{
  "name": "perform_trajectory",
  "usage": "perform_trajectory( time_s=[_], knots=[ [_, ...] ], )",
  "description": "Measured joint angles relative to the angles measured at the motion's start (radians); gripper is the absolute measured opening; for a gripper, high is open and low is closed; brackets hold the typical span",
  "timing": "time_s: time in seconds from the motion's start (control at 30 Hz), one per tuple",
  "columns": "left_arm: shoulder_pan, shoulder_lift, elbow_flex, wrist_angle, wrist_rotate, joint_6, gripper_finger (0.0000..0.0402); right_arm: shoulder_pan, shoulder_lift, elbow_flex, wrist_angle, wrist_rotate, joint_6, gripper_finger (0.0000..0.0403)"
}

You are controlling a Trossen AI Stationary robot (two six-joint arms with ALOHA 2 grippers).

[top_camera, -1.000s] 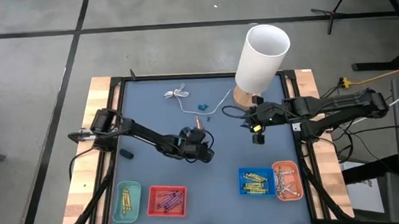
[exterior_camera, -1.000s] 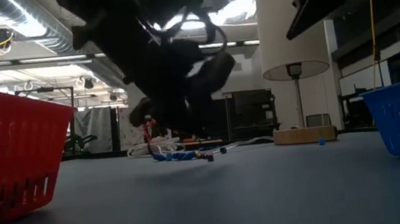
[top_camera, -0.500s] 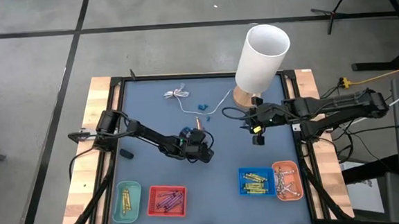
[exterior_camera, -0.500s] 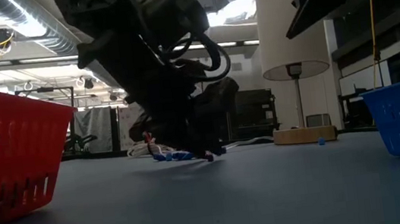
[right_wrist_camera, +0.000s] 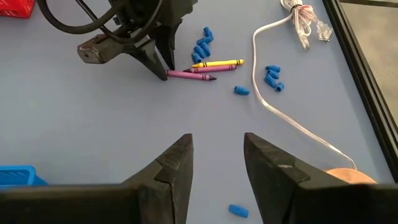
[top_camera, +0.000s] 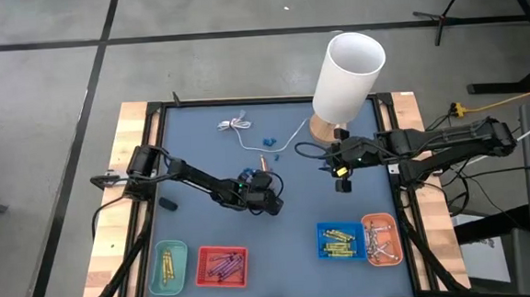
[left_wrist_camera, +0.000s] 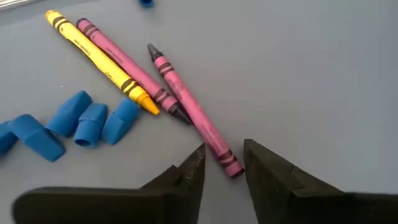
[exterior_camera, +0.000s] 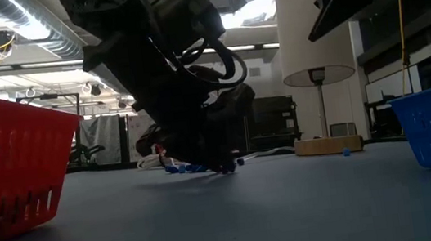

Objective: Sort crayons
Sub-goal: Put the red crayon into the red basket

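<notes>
Three crayons lie on the blue table mat: a yellow one [left_wrist_camera: 99, 62] and two purple-pink ones [left_wrist_camera: 124, 62] [left_wrist_camera: 193, 106]; the right wrist view shows them together [right_wrist_camera: 208, 68]. My left gripper [left_wrist_camera: 225, 154] [top_camera: 265, 178] is low over the mat, slanting down, open. Its fingers stand on either side of the near end of the nearest purple-pink crayon. My right gripper [right_wrist_camera: 217, 146] [top_camera: 343, 182] hangs open above the mat, right of centre, with nothing between its fingers. My left gripper has its fingertips [left_wrist_camera: 198, 158] either side of the purple-pink crayon's near end [left_wrist_camera: 230, 165], across the crayon, slanting down from the near side. The crayon lies flat on the mat. Whether the fingers touch it, I cannot tell.
Blue bits [left_wrist_camera: 87, 118] lie beside the crayons, and a white cable [top_camera: 236, 125] lies toward the far edge. A tall white cylinder [top_camera: 348, 74] stands far right. Along the near edge sit a teal bin [top_camera: 169, 268], red bin [top_camera: 222, 266], blue bin [top_camera: 341, 241] and orange bin [top_camera: 381, 240].
My left gripper has sunk toward the mat at the crayons and now stands just above it. The crayons have stayed where they were.
</notes>
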Motion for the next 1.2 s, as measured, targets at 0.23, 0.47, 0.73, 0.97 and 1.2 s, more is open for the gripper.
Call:
perform_trajectory(
  time_s=[0.23,0.47,0.73,0.97,1.2],
  knots=[
    [0.000,0.000,0.000,-0.001,0.010,0.005,0.0034,0.000,0.000,0.000,0.000,0.000,0.000,0.0140],
    [-0.001,-0.002,0.000,-0.002,0.015,0.008,0.0005,0.000,0.001,0.000,0.000,0.000,0.005,0.0140],
    [-0.007,-0.105,-0.002,-0.027,0.214,0.139,0.0006,0.000,0.002,0.000,0.000,0.001,0.080,0.0140],
    [-0.071,-0.263,-0.002,-0.041,0.488,0.215,0.0006,0.000,0.005,-0.004,0.028,0.002,0.111,0.0140],
    [-0.225,-0.425,-0.002,-0.222,0.611,0.125,0.0007,0.000,0.052,-0.127,0.343,0.003,0.138,0.0140]
  ],
)
